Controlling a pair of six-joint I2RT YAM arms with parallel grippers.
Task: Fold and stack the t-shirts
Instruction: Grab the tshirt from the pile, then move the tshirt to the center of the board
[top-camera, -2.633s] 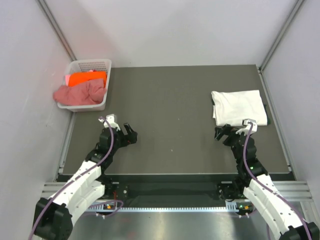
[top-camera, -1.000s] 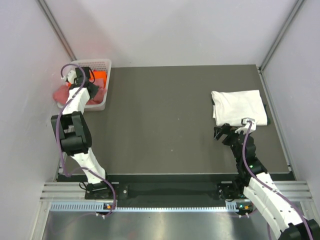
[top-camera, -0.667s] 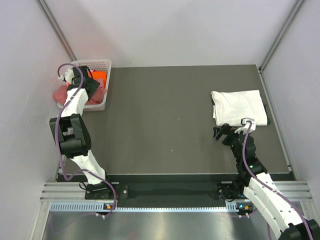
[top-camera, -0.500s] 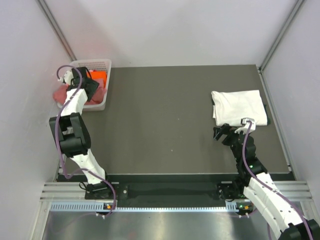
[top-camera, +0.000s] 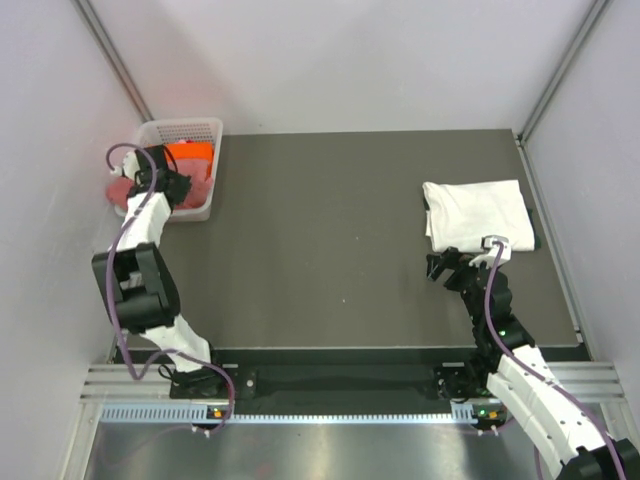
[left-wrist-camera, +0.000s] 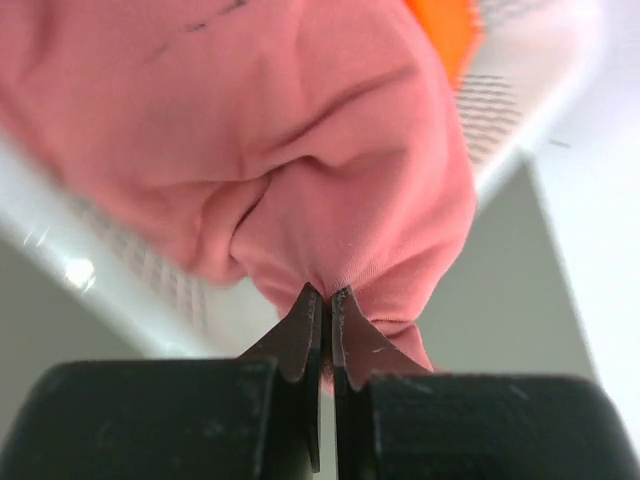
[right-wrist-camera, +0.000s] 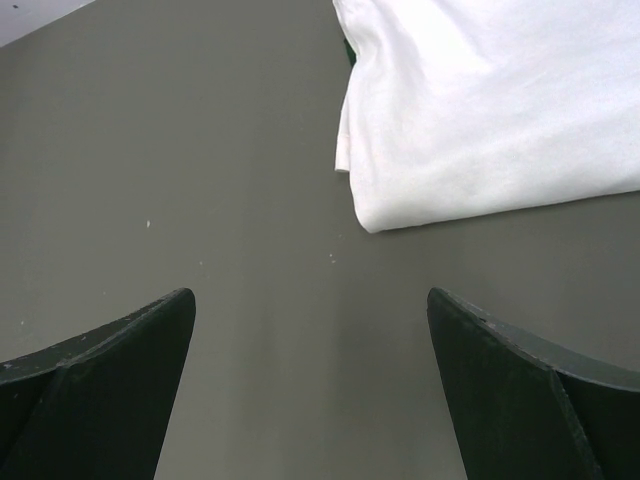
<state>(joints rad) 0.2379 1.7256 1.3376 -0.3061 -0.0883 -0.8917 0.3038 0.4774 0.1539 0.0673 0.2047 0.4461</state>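
Pink-red t-shirt (left-wrist-camera: 300, 150) spills over the basket (top-camera: 185, 124) rim, upper left of the overhead view, with a fold clenched in the left gripper (left-wrist-camera: 325, 300). Lift it high enough to clear the rim before swinging toward the centre. The right gripper (right-wrist-camera: 310, 295) hangs released, just below the white t-shirt (top-camera: 478, 212) at frame right.

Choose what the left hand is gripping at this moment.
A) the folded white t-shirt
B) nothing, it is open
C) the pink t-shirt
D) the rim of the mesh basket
C: the left wrist view shows the left hand pinched shut on a fold of the pink t-shirt.
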